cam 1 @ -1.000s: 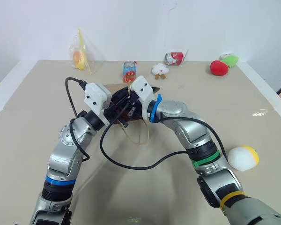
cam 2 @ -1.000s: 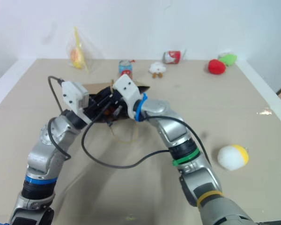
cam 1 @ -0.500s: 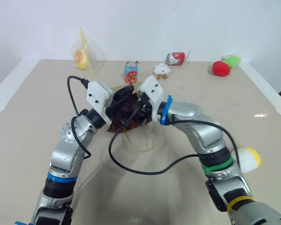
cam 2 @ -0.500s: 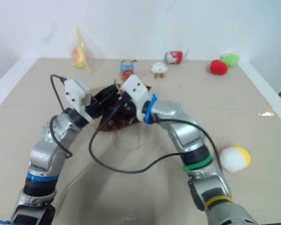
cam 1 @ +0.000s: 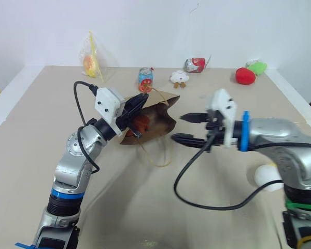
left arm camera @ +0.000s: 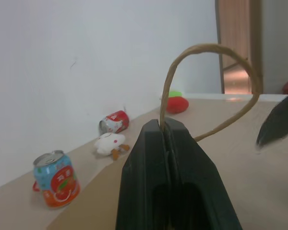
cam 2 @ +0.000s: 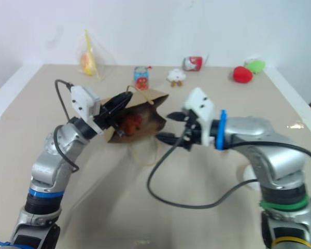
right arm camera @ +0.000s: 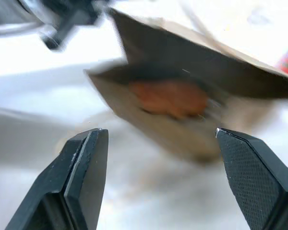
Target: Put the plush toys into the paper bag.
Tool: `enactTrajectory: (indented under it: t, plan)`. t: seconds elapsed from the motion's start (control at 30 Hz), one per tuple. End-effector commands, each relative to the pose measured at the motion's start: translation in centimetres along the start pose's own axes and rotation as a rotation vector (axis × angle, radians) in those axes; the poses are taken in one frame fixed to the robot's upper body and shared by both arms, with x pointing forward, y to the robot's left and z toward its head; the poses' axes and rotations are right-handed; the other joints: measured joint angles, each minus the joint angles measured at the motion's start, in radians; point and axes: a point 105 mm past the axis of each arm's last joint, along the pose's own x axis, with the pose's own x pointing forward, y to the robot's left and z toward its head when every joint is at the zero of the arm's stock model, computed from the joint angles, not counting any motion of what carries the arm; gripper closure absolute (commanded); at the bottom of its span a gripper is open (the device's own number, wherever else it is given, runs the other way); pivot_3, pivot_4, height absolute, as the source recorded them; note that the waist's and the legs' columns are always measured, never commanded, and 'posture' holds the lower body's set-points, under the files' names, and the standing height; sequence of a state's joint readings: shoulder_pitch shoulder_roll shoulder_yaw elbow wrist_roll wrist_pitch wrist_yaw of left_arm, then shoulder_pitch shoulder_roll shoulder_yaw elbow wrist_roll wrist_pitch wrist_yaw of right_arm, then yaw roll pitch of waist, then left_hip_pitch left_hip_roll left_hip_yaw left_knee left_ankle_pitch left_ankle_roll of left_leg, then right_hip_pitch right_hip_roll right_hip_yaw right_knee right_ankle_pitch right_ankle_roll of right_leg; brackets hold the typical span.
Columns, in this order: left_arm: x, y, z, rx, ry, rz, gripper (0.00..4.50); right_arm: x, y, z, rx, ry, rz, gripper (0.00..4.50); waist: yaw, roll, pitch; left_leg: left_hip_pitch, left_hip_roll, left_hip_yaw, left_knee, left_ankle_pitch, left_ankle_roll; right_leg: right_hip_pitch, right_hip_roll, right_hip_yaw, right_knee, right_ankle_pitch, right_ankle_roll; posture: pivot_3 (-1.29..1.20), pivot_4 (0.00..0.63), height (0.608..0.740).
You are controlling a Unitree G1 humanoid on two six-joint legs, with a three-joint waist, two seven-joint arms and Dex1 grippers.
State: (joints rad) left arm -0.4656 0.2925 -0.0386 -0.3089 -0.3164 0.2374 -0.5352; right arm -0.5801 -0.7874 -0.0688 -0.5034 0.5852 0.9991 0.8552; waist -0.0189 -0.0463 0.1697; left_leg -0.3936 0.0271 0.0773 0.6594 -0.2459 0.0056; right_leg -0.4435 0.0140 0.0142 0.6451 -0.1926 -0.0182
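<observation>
The paper bag (cam 1: pixel 154 121) hangs tilted above the table, its mouth facing my right arm. My left gripper (cam 1: pixel 143 97) is shut on the bag's upper cord handle (left arm camera: pixel 206 52), which loops up from between the fingers. The other handle (cam 1: pixel 158 157) dangles onto the table. The brown plush toy (cam 1: pixel 140 123) lies inside the bag and also shows through the mouth in the right wrist view (right arm camera: pixel 170 98). My right gripper (cam 1: pixel 179 128) stands open and empty just right of the bag. The white ball with a yellow patch (cam 1: pixel 264 176) lies at the right, partly behind my right arm.
Along the table's far edge stand a soda can (cam 1: pixel 144 79), a small white plush with brown feet (cam 1: pixel 178 78), a tipped can (cam 1: pixel 193 64), a red plush (cam 1: pixel 243 75), a green plush (cam 1: pixel 256 67) and a clear plastic bag (cam 1: pixel 90 62).
My right gripper has drawn back out of the bag to the right and opened, leaving the brown toy inside. The left gripper has kept its hold on the handle.
</observation>
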Motion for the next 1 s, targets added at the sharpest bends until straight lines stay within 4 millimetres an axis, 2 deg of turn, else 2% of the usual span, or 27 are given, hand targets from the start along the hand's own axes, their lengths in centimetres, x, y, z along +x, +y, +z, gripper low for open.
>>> enactTrajectory:
  t: [0.03, 0.07, 0.13, 0.2, 0.33, 0.53, 0.63, 0.87, 1.0]
  plan:
    - [-0.1, -0.9, 0.9, 0.015, -0.041, -0.040, 4.50, -6.3, -4.3, -1.5, 0.031, 0.088, -0.240, 0.63, 0.000, 0.000, 0.000, 0.000, 0.000, 0.000, 0.000, 0.000, 0.000, 0.000, 0.000, 0.000, 0.000, 0.000, 0.000, 0.00, 0.150, 0.740]
    - [-0.1, -1.0, 0.9, 0.013, -0.040, -0.041, 4.50, -7.4, -4.9, -2.3, 0.033, 0.124, -0.284, 0.63, 0.001, 0.000, 0.000, 0.000, 0.000, 0.000, 0.000, 0.000, 0.000, 0.000, 0.000, 0.000, 0.000, 0.000, 0.000, 0.00, 0.150, 0.740]
    - [-0.2, -1.0, 0.9, 0.010, -0.039, -0.041, 4.50, -9.4, -4.7, -4.6, 0.074, 0.222, -0.299, 0.02, 0.001, 0.000, 0.000, 0.000, 0.000, 0.000, 0.000, 0.000, 0.000, 0.000, 0.000, 0.000, 0.000, 0.000, 0.000, 0.00, 0.150, 0.740]
    - [-0.2, -1.0, 0.8, 0.009, -0.037, -0.040, 4.50, -11.6, -4.3, -7.3, 0.114, 0.336, -0.329, 0.02, 0.001, 0.000, 0.000, 0.000, -0.001, 0.000, 0.000, 0.000, 0.001, 0.000, 0.000, 0.000, 0.000, 0.000, 0.000, 0.00, 0.150, 0.740]
    - [-0.3, -1.3, 0.7, 0.003, -0.036, -0.040, 4.50, -15.2, -4.0, -11.0, 0.165, 0.490, -0.408, 0.02, 0.002, 0.000, 0.000, 0.002, 0.000, -0.001, -0.001, 0.000, 0.000, 0.002, 0.001, 0.000, 0.000, -0.001, 0.000, 0.00, 0.150, 0.740]
    - [-0.4, -1.6, 0.6, -0.009, -0.034, -0.040, 4.50, -18.7, -3.4, -13.9, 0.237, 0.565, -0.486, 0.02, 0.000, 0.000, 0.000, 0.003, 0.000, 0.000, -0.001, 0.000, 0.000, 0.002, 0.001, 0.000, 0.000, -0.001, 0.000, 0.00, 0.150, 0.740]
    - [-0.4, -1.7, 0.6, -0.012, -0.035, -0.043, 4.50, -18.9, -3.4, -15.4, 0.254, 0.556, -0.520, 0.02, -0.001, 0.000, 0.000, 0.005, 0.000, -0.001, -0.001, 0.001, 0.000, 0.003, 0.002, 0.000, 0.001, 0.000, 0.001, 0.00, 0.150, 0.740]
    - [-0.1, -1.7, 0.9, -0.004, -0.045, -0.048, 4.50, -17.9, -3.1, -18.7, 0.282, 0.559, -0.546, 0.02, -0.001, 0.000, 0.000, 0.005, -0.001, -0.001, -0.001, 0.001, 0.000, 0.003, 0.001, 0.001, 0.001, 0.000, 0.001, 0.00, 0.150, 0.740]
    - [0.0, -1.7, 1.0, 0.001, -0.046, -0.050, 4.50, -17.6, -3.1, -19.4, 0.284, 0.565, -0.547, 1.12, -0.001, 0.000, 0.000, 0.005, -0.001, 0.000, 0.000, 0.001, 0.000, 0.004, 0.001, 0.001, 0.001, 0.000, 0.001, 0.00, 0.150, 0.740]
